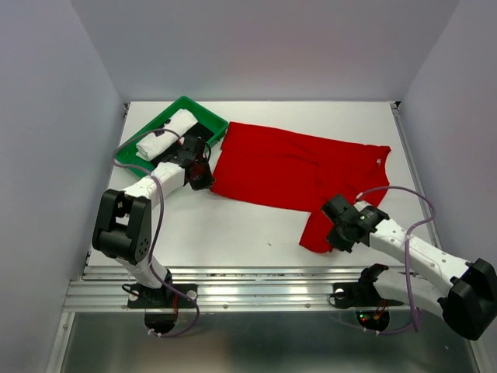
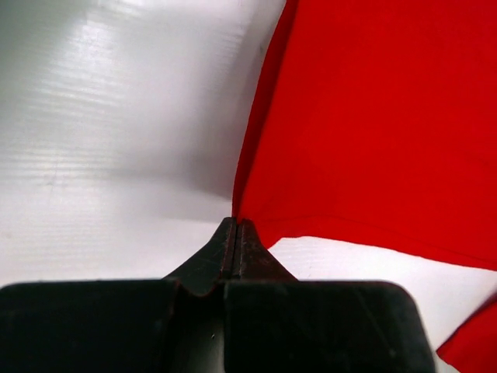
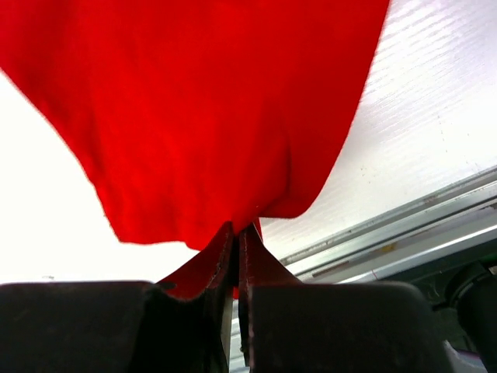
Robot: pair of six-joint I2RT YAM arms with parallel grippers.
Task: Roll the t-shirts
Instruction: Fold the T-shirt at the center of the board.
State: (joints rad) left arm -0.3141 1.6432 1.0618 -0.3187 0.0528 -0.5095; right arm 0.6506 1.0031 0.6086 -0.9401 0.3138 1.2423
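Fingers: left fingers [image 2: 224,252] pressed together on the corner of the red t-shirt [image 1: 295,167]; right fingers [image 3: 220,260] clamped on its hem. T-shirt spread on the table [image 1: 233,233] between both pairs. Green tray [image 1: 147,129] holding rolled white cloth [image 1: 167,134], just beyond the left fingers.

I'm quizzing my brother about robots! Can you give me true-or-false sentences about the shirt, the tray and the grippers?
1. The shirt lies on the table. True.
2. The left gripper is open, away from the shirt. False: it is shut on the shirt's edge.
3. The tray holds a white roll. True.
4. The right gripper holds nothing. False: it pinches the shirt.
5. The shirt is rolled up tight. False: it is mostly spread flat.
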